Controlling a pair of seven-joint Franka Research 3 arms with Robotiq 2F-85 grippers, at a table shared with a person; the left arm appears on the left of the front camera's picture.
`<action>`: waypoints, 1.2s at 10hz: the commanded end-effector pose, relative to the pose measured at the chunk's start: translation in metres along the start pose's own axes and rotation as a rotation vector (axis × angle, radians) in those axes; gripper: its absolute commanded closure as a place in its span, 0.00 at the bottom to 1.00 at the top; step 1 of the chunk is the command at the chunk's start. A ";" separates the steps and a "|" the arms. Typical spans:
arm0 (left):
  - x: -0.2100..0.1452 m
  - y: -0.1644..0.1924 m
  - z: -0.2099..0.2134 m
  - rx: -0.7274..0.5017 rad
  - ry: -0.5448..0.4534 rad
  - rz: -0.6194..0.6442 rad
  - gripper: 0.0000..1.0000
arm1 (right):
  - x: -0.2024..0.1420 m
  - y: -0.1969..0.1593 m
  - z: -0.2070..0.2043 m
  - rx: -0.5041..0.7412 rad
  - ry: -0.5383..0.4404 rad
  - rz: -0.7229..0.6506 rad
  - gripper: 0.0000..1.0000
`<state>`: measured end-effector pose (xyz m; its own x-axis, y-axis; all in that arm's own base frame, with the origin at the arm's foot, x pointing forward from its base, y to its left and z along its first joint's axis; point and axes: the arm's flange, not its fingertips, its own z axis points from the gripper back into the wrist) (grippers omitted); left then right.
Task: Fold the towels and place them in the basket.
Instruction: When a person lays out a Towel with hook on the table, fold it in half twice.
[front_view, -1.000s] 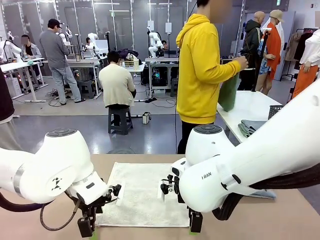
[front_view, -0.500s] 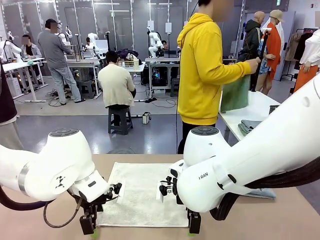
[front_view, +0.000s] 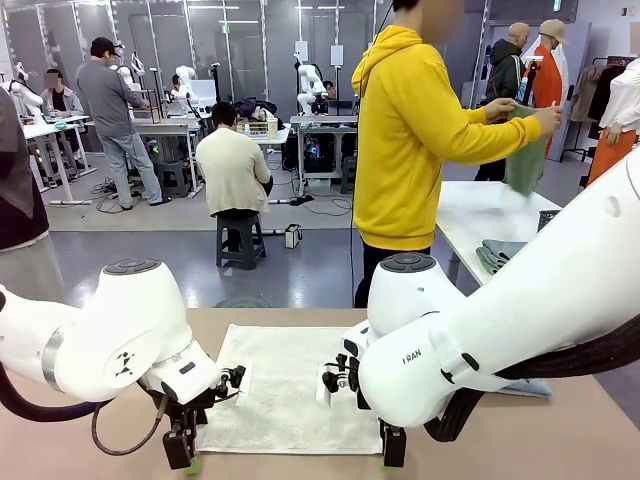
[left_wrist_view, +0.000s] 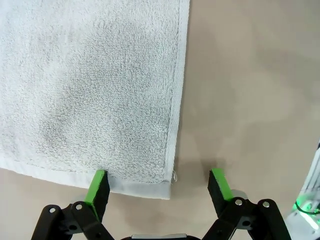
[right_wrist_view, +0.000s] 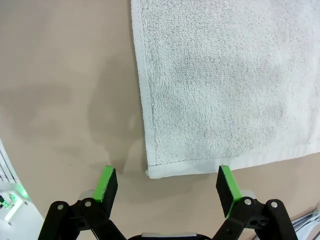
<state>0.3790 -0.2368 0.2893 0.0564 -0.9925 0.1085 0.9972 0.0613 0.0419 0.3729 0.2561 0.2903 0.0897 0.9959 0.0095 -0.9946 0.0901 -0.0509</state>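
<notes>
Since the earlier frame, the left pincer has crept slightly inward toward the towel, the right pincer has barely shifted, and the person beyond the far edge has swung a green cloth out to the side.

Left pincer: fingers spread wide and holding nothing. It straddles the near left corner of the cream-white towel. One green pad sits at the hem and the other is over bare tabletop.

Right pincer: likewise spread and empty. The towel's near right corner lies between its fingers, with bare tabletop on the outer side.

Each pincer points down at its own corner. This placement probably lets the two near corners be pinched together and lifted evenly, so the cloth folds without skewing.

The towel lies flat and unfolded in the middle of the tabletop. Its near hem is toward the robot-side edge and its far hem toward the person. No fold has been made yet.

A sliver of pale blue fabric, possibly the second towel, shows past the right arm toward the tabletop's right edge.

The person faces a neighbouring white table and takes no part in the work here.
</notes>
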 end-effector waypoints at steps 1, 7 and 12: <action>0.006 0.007 -0.003 0.018 0.011 0.005 0.00 | 0.005 0.000 -0.007 -0.003 0.014 -0.033 0.00; 0.001 0.007 -0.002 0.013 0.033 0.011 1.00 | 0.004 -0.002 -0.002 0.001 -0.015 -0.035 1.00; 0.000 0.008 -0.001 0.010 0.042 0.008 1.00 | 0.004 -0.008 0.000 0.024 -0.012 -0.035 1.00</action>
<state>0.3919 -0.2358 0.3002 0.0624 -0.9921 0.1092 0.9949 0.0705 0.0723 0.3821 0.2587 0.2953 0.1205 0.9923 0.0279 -0.9910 0.1219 -0.0558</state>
